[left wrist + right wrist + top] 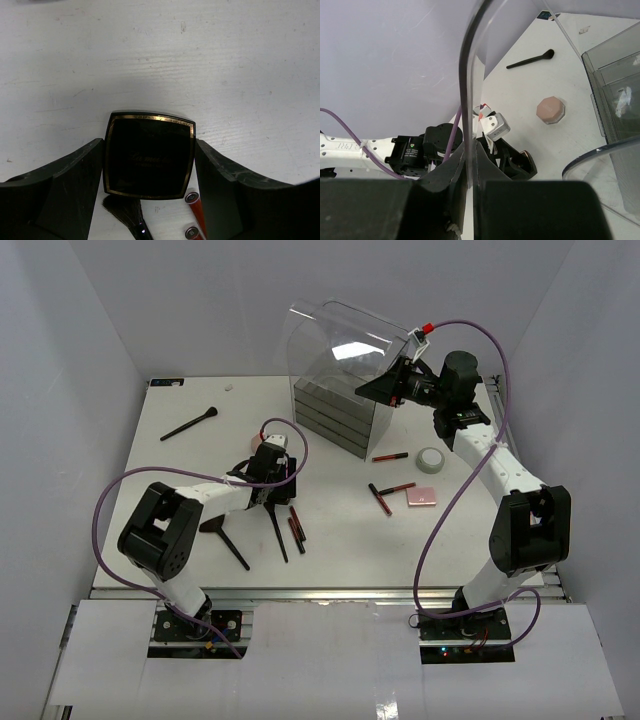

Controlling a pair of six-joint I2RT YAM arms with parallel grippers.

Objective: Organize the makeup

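Observation:
A black square compact (149, 155) with a gold rim lies flat on the white table. My left gripper (149, 145) straddles it, one finger against each side. In the top view, my left gripper (272, 485) sits mid-table. By it lie black-handled brushes (277, 532) and red-and-black sticks (296, 530). My right gripper (387, 386) is shut on the raised clear lid (335, 340) of the drawer box (335, 418). The lid's edge (465, 75) runs between its shut fingers. A pink round compact (550, 109) lies beyond.
More makeup lies right of centre: a pink square compact (421, 497), a white round jar (431, 461) and loose sticks (390, 456). Another brush (190, 425) lies at the back left. White walls enclose the table on three sides.

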